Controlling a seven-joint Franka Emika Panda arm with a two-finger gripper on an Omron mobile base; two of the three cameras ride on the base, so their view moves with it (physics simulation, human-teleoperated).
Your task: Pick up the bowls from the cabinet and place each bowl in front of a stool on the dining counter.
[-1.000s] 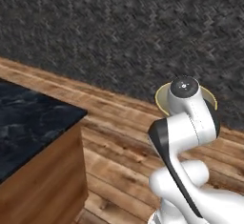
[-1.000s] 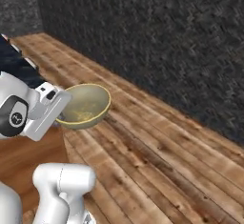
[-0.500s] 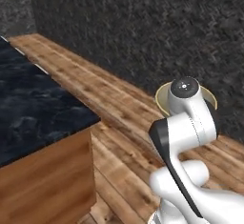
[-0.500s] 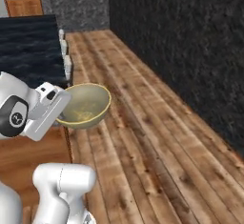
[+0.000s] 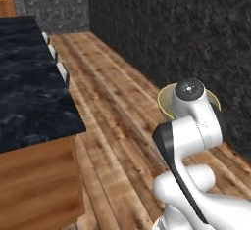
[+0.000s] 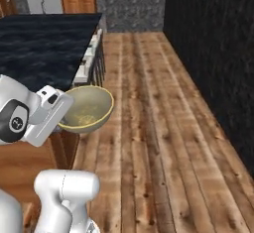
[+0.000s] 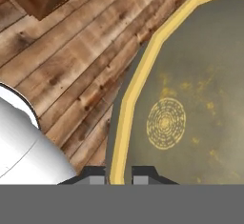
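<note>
Tool [image 7: 119,175]: fingers nearly together, pinched on the rim of the bowl [image 6: 87,109], one tip inside the yellow edge and one outside, as the hand view showed.

Bowl: pale beige-olive, yellow-rimmed, empty, a faint ring pattern at its bottom. Carried upright or nearly so, clear of any surface, over the plank floor [image 6: 163,128]. In the left base view its rim [image 5: 165,98] peeped out from behind the arm's wrist.

Worktop [image 5: 29,92]: black veined marble on a red-brown wooden base. It lay to the left of the bowl and ran away from the base towards the far end of the room; its near corner stood just beside the arm. In the right base view the top [image 6: 44,43] appeared left of and beyond the bowl.

Stools [image 6: 90,61]: pale seats in a row along the worktop's floor-side edge, tucked under the overhang, ahead of the bowl along that edge. Their number could not be told.

Relation governing the next move, as judged: the bowl hung off the long side where the stools stood, near the close end. A place in front of a stool lay forward and to the left of the tool, along the worktop's length.

Wall [image 5: 176,33]: dark, rough, to the right, well apart.
</note>
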